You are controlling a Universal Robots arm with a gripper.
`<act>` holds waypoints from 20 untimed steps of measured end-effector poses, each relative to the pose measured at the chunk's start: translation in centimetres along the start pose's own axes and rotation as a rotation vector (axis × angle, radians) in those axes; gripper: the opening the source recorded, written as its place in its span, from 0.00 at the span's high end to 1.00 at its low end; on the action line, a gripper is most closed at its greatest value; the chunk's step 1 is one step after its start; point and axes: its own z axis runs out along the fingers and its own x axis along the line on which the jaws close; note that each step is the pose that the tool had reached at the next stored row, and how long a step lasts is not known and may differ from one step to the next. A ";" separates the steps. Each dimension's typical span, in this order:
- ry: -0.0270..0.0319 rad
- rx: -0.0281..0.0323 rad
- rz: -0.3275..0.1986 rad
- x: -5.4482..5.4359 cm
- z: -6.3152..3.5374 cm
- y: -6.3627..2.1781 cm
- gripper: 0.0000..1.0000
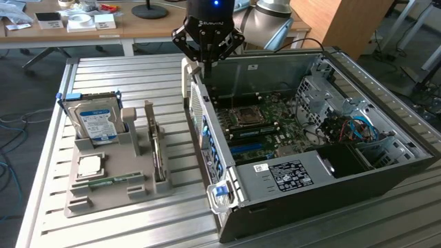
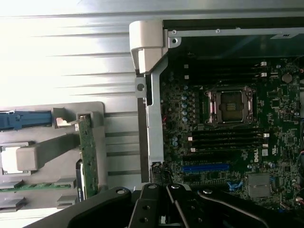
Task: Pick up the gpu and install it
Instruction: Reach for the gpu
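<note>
The gpu (image 1: 158,152) stands on edge in a slot of the grey parts holder (image 1: 103,199), its pale bracket end pointing toward the far side of the table. In the wrist view the gpu (image 2: 88,154) appears as a thin green-edged card with a silver tab at one end. My gripper (image 1: 205,64) hangs above the rear wall of the open computer case (image 1: 386,173), to the exterior view's right of the holder and apart from the card. Its fingers (image 2: 156,204) are drawn together with nothing between them. The motherboard (image 2: 228,142) with a blue slot (image 2: 205,167) lies exposed inside the case.
A blue-labelled hard drive (image 1: 96,121) stands upright in the holder (image 2: 97,111), with a processor chip (image 1: 90,165) and a green memory stick (image 1: 110,181) in front of it. The case's grey latch (image 2: 147,42) sticks out at its rear corner. A desk (image 1: 138,28) stands behind the slatted metal table (image 1: 131,72).
</note>
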 end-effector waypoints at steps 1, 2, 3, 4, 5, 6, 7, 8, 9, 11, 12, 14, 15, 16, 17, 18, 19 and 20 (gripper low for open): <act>0.0000 0.0001 0.000 0.1 0.00 -0.01 0.89; 0.0000 0.0001 0.000 0.2 -0.01 -0.02 0.89; 0.0000 0.0000 0.000 0.3 0.00 -0.02 0.89; 0.0000 0.0000 0.000 0.4 -0.01 -0.03 0.89; 0.0000 0.0000 0.000 0.5 -0.01 -0.04 0.89; 0.0000 0.0000 0.000 0.6 -0.01 -0.05 0.89; 0.0000 0.0001 0.000 0.7 -0.02 -0.06 0.89; 0.0000 0.0001 0.000 0.8 -0.02 -0.06 0.89; 0.0000 0.0001 0.000 0.9 -0.02 -0.07 0.89; 0.0000 0.0000 0.000 1.1 -0.02 -0.08 0.89; -0.0001 0.0000 0.000 1.2 -0.02 -0.09 0.89; 0.0000 0.0001 0.000 1.4 -0.03 -0.10 0.89; 0.0000 0.0001 0.000 1.4 -0.04 -0.11 0.89; 0.0000 0.0001 0.000 1.5 -0.03 -0.11 0.89; 0.0000 0.0000 0.000 1.6 -0.04 -0.12 0.89; 0.0000 0.0001 0.000 1.6 -0.04 -0.12 0.89; 0.0000 0.0000 0.000 1.7 -0.04 -0.13 0.89; -0.0001 0.0000 0.000 1.7 -0.04 -0.13 0.89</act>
